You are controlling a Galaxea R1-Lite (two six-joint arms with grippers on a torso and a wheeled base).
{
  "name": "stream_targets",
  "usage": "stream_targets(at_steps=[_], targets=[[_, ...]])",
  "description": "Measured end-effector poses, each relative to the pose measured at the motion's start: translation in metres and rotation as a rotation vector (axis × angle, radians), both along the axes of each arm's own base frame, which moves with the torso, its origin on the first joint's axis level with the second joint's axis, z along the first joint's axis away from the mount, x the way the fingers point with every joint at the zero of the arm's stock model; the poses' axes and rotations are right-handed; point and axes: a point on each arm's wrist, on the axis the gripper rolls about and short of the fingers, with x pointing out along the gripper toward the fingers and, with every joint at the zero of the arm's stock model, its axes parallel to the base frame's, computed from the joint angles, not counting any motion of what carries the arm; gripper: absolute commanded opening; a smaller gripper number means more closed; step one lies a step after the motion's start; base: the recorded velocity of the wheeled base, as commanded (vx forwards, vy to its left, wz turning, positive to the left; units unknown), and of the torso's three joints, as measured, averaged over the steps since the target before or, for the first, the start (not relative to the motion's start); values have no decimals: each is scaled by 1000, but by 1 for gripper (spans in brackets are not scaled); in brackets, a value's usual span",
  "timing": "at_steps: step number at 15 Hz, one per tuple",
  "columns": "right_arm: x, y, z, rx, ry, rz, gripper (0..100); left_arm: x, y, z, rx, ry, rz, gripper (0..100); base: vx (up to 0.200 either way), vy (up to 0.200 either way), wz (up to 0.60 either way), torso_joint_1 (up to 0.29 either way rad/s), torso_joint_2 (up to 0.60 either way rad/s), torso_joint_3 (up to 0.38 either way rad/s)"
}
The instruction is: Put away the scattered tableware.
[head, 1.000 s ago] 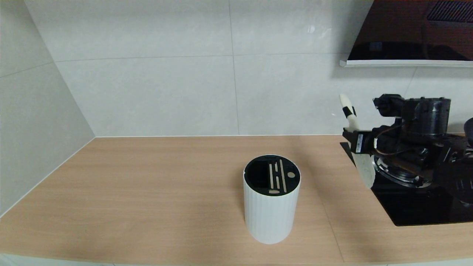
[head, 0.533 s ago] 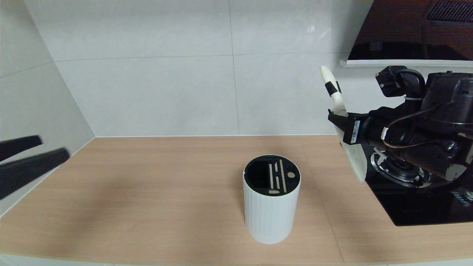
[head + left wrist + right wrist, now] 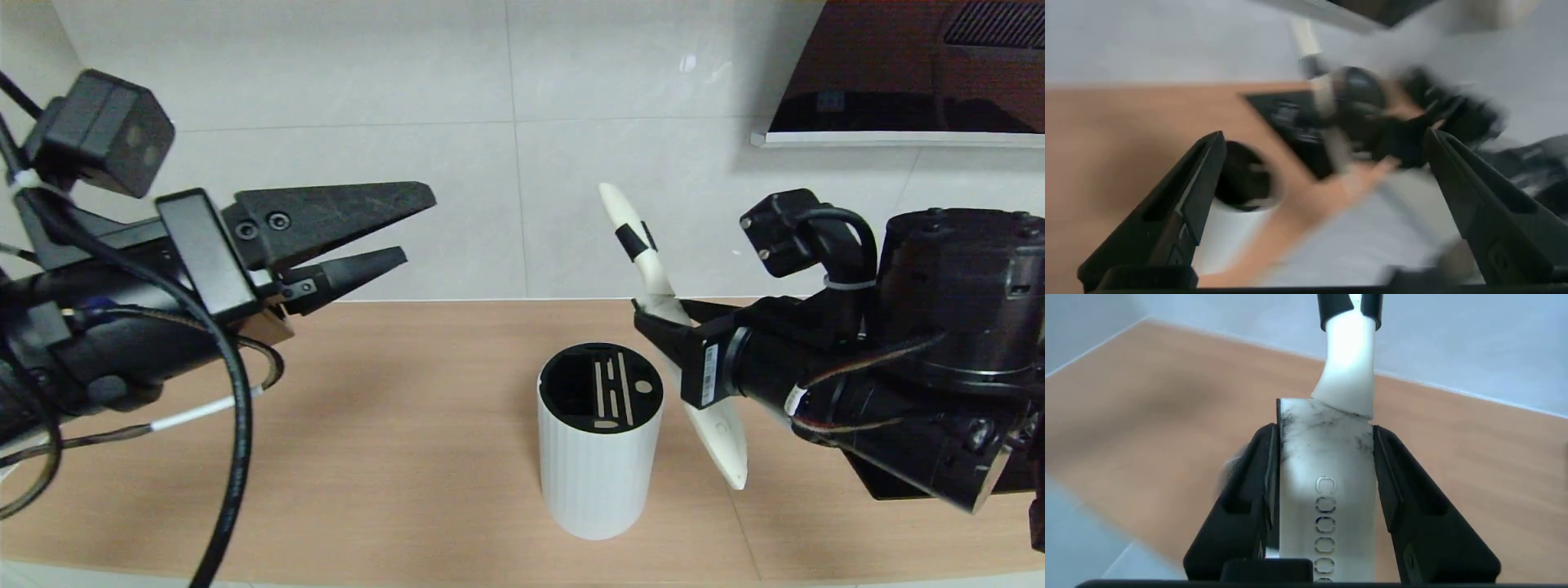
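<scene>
A white cylindrical holder (image 3: 600,465) with a black slotted top stands on the wooden counter (image 3: 392,425). My right gripper (image 3: 661,322) is shut on a white knife (image 3: 720,433), held just to the right of the holder. The blade points down toward the counter and the black-banded handle points up. In the right wrist view the knife (image 3: 1327,490) sits clamped between the fingers (image 3: 1259,469) of the right gripper (image 3: 1325,453). My left gripper (image 3: 416,224) hovers open and holding nothing above the counter, left of the holder. The left wrist view shows the left gripper (image 3: 1323,151) facing the holder (image 3: 1237,212), blurred.
A black cooktop (image 3: 898,486) lies on the counter at the right, partly behind my right arm. A dark range hood (image 3: 922,73) hangs above it. Tiled walls close the back and the left side. Bare counter lies left of and in front of the holder.
My right arm has carried the knife left, from over the cooktop to beside the holder. My left arm has come in from the left, its gripper open.
</scene>
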Motion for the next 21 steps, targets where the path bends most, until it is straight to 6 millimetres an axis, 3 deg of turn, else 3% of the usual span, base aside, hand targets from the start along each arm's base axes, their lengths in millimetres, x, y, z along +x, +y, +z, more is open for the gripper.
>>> stream_targets(at_steps=[5, 9, 21], targets=[[-19, 25, -12, -29, 26, 73, 0, 25, -31, -35, -5, 52, 9, 100, 0, 0, 0, 0, 0, 0], [-31, 36, -16, -14, 48, 117, 0, 26, -55, -54, 41, 80, -18, 100, 0, 0, 0, 0, 0, 0], [-48, 60, -27, -6, 85, 192, 0, 43, -82, -79, 34, 67, 38, 100, 0, 0, 0, 0, 0, 0]])
